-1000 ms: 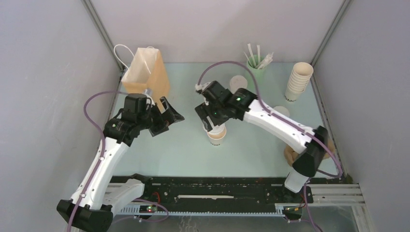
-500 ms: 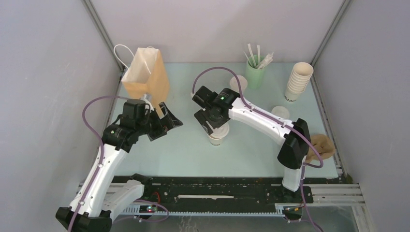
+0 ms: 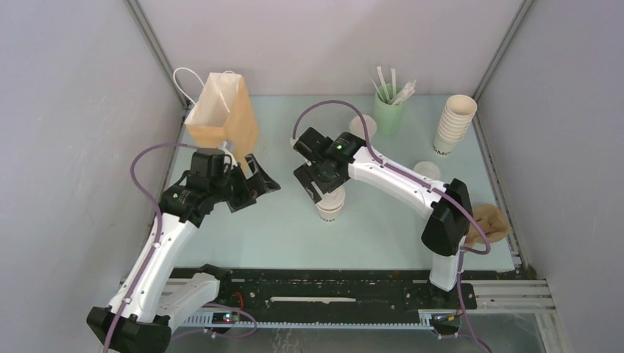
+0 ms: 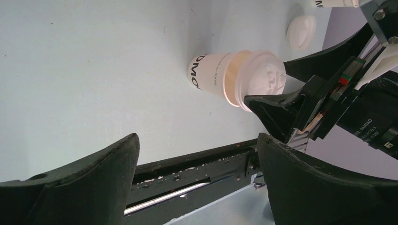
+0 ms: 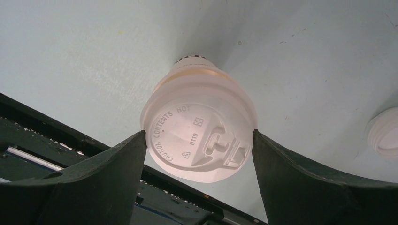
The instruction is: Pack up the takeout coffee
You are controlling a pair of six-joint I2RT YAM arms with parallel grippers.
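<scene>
the risk i'm seeing is in where the right jaws are sitting: they're flanking the cup (image 4: 211,75) up at its lid (image 5: 199,150), not down on the paper wall. if they're closing and lifting from there, the lid could be popping off and the cup dropping away and spilling. if the arm is drifting sideways instead, a tip pushing that high could be tipping the cup over on the worktop (image 3: 279,228). the bag (image 3: 221,110) is standing well apart at the far left, with the left arm hanging near it on the cup's side. so a carry across could be clipping that arm or knocking the bag (it looks light, and nothing is bracing it).

the right jaws are standing wide, one tip at each side of the lid's rim. whether they're pressing it or sitting just clear, i cannot tell. the cup is standing upright mid-worktop. the left jaws are gaping wide, holding nothing and touching nothing.
</scene>
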